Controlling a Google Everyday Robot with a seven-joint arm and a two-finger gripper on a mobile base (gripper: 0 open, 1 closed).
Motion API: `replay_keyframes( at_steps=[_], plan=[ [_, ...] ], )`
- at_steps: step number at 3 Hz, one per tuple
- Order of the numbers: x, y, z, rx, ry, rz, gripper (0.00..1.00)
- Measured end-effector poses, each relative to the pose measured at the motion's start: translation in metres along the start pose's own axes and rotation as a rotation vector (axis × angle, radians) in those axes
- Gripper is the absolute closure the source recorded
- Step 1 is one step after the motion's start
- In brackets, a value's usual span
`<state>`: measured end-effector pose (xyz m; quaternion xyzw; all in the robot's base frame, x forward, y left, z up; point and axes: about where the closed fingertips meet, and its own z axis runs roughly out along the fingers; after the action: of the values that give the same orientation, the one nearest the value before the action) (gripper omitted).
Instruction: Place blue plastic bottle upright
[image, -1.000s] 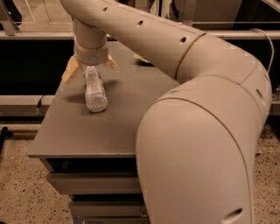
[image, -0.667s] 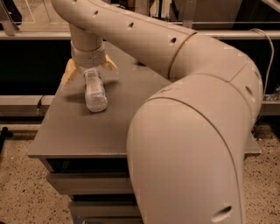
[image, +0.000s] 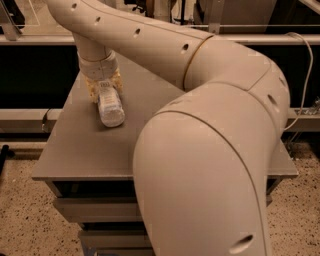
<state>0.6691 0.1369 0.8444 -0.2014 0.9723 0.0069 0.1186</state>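
Observation:
The blue plastic bottle (image: 110, 106) is clear with a white label. It lies on its side on the grey table (image: 90, 150) near the far left corner, base toward the camera. Its cap end is hidden under my gripper (image: 103, 86). The gripper comes down from above, and its yellowish fingers (image: 92, 90) press against both sides of the bottle's upper part. My large cream arm fills the middle and right of the view.
The table's left edge (image: 59, 125) is close to the bottle. A metal rail (image: 35, 39) runs behind the table. A pale cable (image: 306, 65) hangs at the right. Speckled floor (image: 25, 220) lies below.
The gripper's fingers, spread wide beside the bottle before, have closed in on its upper part. The bottle stays lying in the same spot. The arm has shifted in the view.

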Motion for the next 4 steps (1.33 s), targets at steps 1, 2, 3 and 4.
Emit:
replay_keyframes(
  at_steps=[1,2,3,4],
  plan=[
    [-0.001,-0.007,-0.008,0.028,-0.029,0.002,0.84],
    [-0.009,-0.046,-0.052,0.015,-0.238,-0.08,1.0],
    [-0.001,-0.087,-0.086,0.01,-0.402,-0.175,1.0],
    [0.012,-0.123,-0.112,-0.031,-0.557,-0.234,1.0]
  ],
)
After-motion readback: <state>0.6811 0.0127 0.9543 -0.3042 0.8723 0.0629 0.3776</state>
